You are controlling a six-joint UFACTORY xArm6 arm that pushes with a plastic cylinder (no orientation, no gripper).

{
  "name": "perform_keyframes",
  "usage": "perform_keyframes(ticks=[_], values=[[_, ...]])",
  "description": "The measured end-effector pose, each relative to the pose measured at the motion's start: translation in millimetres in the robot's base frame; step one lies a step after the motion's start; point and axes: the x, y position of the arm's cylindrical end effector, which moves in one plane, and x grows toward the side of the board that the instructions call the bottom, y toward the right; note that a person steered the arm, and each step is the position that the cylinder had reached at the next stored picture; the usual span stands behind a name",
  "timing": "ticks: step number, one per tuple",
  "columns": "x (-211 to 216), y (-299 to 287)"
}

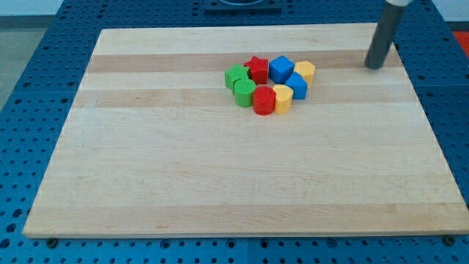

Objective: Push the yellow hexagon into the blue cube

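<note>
Resting on the wooden board (220,183), my tip (374,66) touches nothing, well right of our cluster. The yellow hexagon (305,72) sits at the cluster's right edge, seemingly touching the blue cube (281,69), with the red star (257,69) beyond.

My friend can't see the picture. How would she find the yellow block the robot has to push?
Start at the wooden board and find the huddle of blocks near the view's top middle. The yellow hexagon sits at that huddle's top right corner, touching a blue cube. The other yellow block sits lower, beside a red one; my tip stands off to the right.
</note>
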Motion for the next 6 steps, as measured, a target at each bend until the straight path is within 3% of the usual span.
perform_keyframes(ticks=[1, 4, 6], values=[[43, 1], [-7, -37], [10, -74]])
